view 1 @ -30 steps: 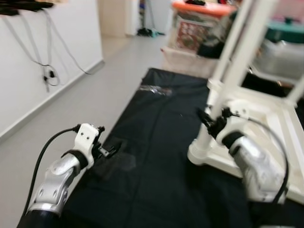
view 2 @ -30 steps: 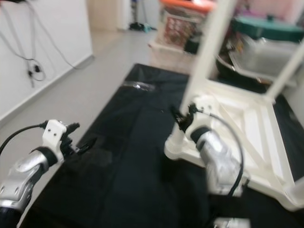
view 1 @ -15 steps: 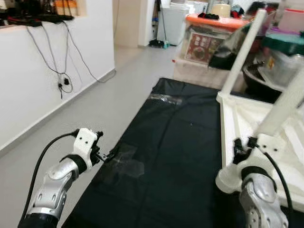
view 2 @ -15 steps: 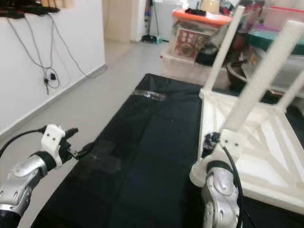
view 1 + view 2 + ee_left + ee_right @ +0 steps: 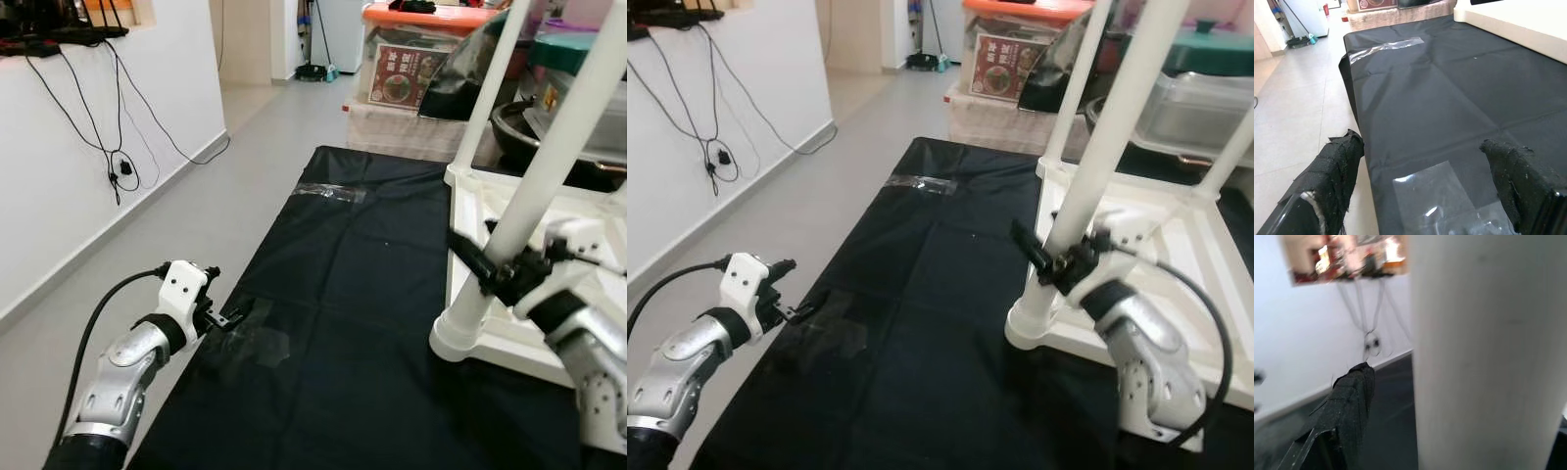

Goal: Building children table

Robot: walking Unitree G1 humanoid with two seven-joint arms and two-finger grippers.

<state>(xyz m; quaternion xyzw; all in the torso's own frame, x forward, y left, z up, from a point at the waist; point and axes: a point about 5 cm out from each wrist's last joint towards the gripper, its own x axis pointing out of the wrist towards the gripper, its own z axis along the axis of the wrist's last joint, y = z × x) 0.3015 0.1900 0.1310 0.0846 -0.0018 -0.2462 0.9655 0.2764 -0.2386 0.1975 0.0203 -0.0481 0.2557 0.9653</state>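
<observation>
A black sheet (image 5: 362, 323) covers a raised table top; the upturned white children's table (image 5: 529, 294) rests on it.

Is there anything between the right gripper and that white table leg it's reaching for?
Nothing visible. The right gripper is already at the nearest white table leg, fingers either side of it just above its foot. The left gripper hovers open over the black sheet, apart from the table.

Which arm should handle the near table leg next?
Right. The right gripper already has its fingers around the white table leg of the upturned table. The left gripper hovers open over the black sheet, well away from it.
</observation>
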